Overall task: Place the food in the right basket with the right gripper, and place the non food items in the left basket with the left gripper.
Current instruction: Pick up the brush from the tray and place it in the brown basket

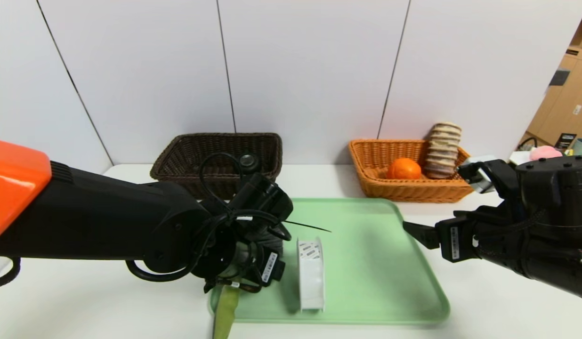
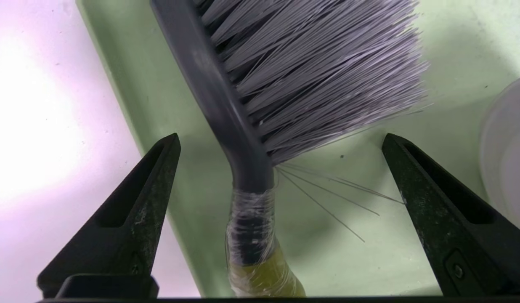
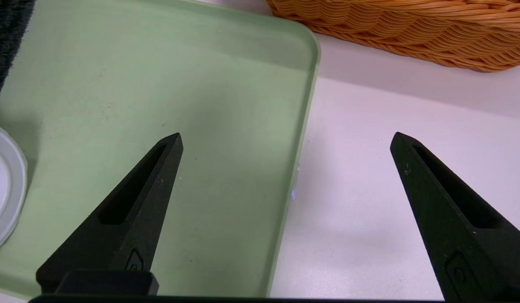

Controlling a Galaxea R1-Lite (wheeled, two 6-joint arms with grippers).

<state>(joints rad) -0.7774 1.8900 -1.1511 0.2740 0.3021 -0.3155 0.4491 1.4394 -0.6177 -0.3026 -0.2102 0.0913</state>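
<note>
Wide apart and empty, left jaws astride the brush [image 2: 253,168] near its dark neck, one tip to each side; long axis running between the tips, handle to bristles, on the tray [image 1: 366,263]. Nearer by far than the right jaws [image 3: 286,141], parked wide and empty over the tray's right edge. Likely next: closing across the neck.

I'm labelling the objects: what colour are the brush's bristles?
The bristles are grey, shown best in the left wrist view.
</note>
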